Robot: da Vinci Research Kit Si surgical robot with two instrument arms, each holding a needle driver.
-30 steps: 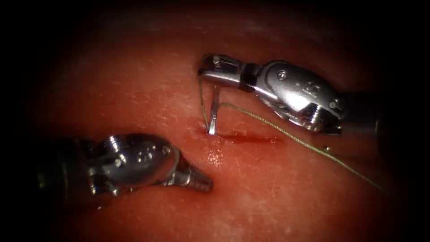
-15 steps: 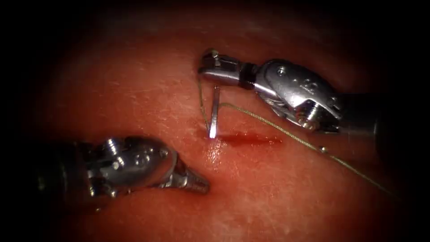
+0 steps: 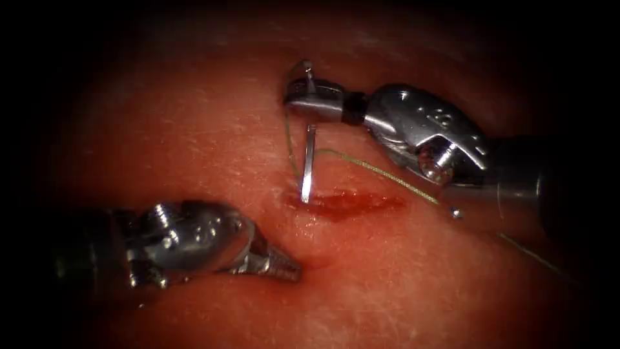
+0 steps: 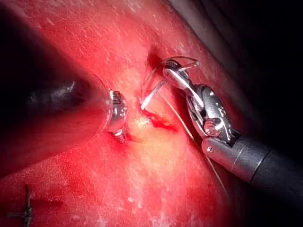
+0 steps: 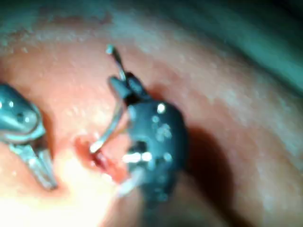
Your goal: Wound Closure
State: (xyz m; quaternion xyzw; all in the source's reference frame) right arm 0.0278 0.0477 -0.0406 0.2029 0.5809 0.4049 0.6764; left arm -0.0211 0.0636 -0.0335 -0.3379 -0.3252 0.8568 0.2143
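The tissue (image 3: 194, 129) has a short cut (image 3: 352, 202) with red fluid in it. My right tool (image 3: 300, 94) is above the cut's left end, jaws shut on the curved needle (image 3: 309, 161) near its tail. The needle hangs down, its tip touching the tissue at the cut's left end. Thread (image 3: 381, 173) trails from the needle off to the right. My left tool (image 3: 284, 265) rests on the tissue below and left of the cut, jaws shut and holding nothing. The left wrist view shows the right tool (image 4: 177, 71), needle (image 4: 151, 94) and cut (image 4: 161, 122). The right wrist view shows the needle (image 5: 111, 127) and left tool (image 5: 40, 170).
A small metal pin sits on the right tool's shaft to the right of the cut. A dark finished stitch (image 4: 26, 213) lies farther along the tissue in the left wrist view. The right tool's shaft (image 3: 516, 181) crosses above the cut's right end.
The right tool's wrist has rolled and the needle tip has sunk slightly, from just above the cut's left end to touching it. The pin on the right tool's shaft has shifted left. The left tool barely moved.
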